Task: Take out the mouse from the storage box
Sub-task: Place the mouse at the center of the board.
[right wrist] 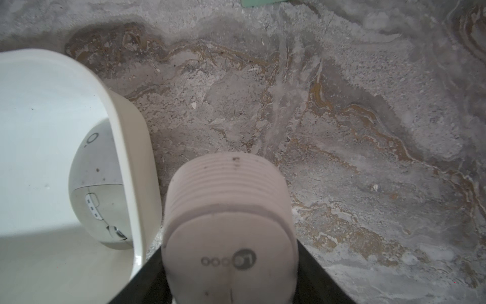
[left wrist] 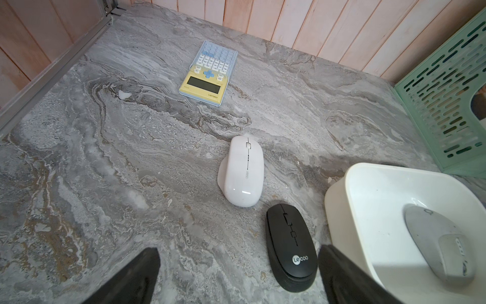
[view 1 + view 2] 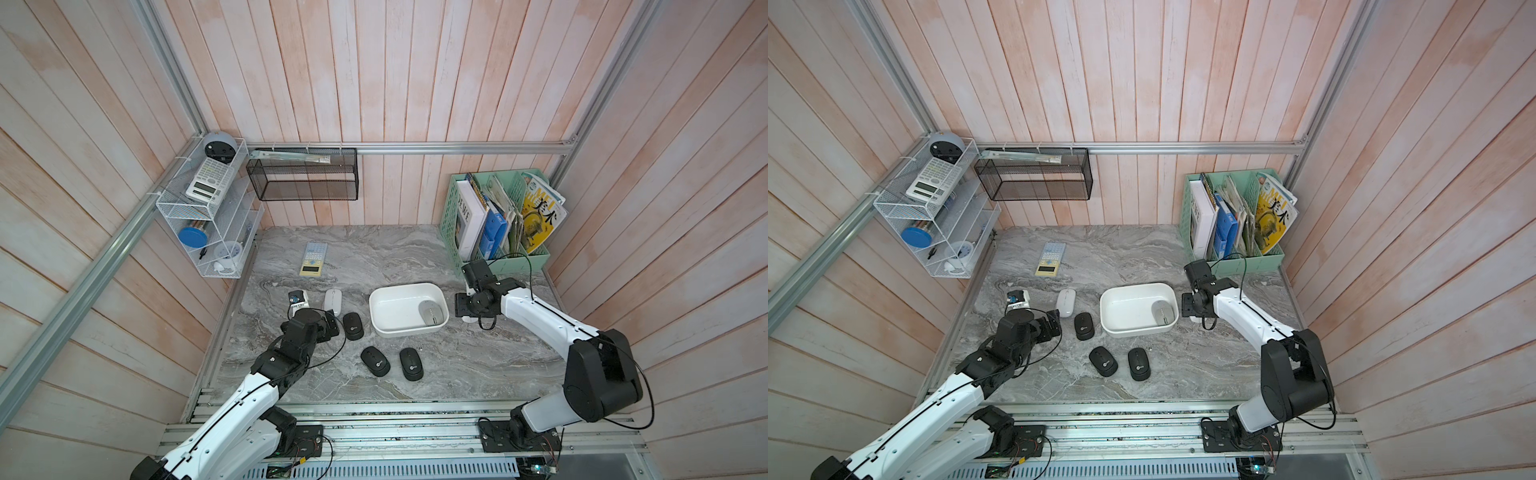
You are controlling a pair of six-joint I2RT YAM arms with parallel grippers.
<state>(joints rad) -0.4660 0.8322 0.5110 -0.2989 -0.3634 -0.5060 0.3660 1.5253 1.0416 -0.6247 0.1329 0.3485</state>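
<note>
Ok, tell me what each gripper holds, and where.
Right gripper clamps a pale mouse by its sides near the logo end. Left gripper is open, empty.

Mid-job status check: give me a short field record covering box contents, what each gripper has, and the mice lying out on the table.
storage box: on the table, with one grey mouse inside, at the right arm's end
right gripper: shut on a pale mouse, outside the box beside its rim
left gripper: open, empty, beside a black mouse
also on table: white mouse, two more black mice
left to do: grey mouse not yet out
</note>
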